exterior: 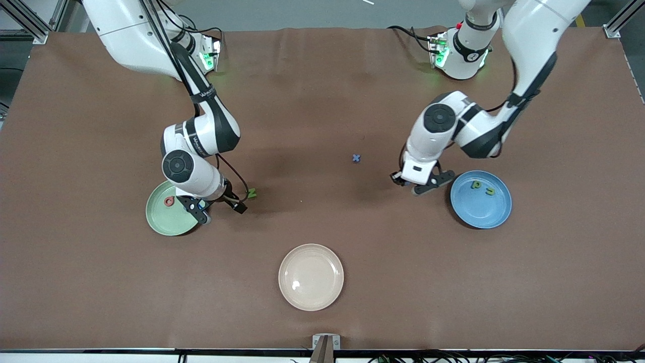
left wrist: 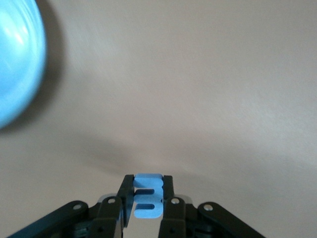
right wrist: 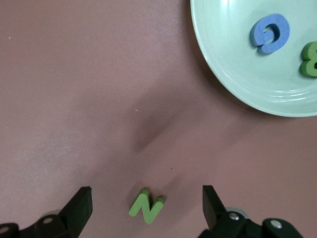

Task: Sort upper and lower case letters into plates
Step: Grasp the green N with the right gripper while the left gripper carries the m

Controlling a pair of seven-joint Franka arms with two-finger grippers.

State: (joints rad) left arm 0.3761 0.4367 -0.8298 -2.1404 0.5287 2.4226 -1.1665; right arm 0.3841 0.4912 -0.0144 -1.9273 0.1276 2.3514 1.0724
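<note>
My right gripper [exterior: 219,204] is open beside the light green plate [exterior: 161,222]. In the right wrist view a green letter N [right wrist: 146,207] lies on the table between its spread fingers [right wrist: 81,206]; the N also shows in the front view [exterior: 251,193]. The green plate [right wrist: 237,74] holds a blue letter [right wrist: 270,33], a green letter [right wrist: 309,59] and a pink-red letter [exterior: 169,201]. My left gripper [exterior: 417,184] is shut on a blue letter [left wrist: 148,196] over the table beside the blue plate [exterior: 481,212], which holds two green letters [exterior: 475,185]. A blue letter [exterior: 356,158] lies mid-table.
A cream plate [exterior: 311,277] sits nearer the front camera, midway between the two arms. The brown table cover [exterior: 322,101] spreads wide around the plates. The blue plate's rim shows in the left wrist view [left wrist: 15,59].
</note>
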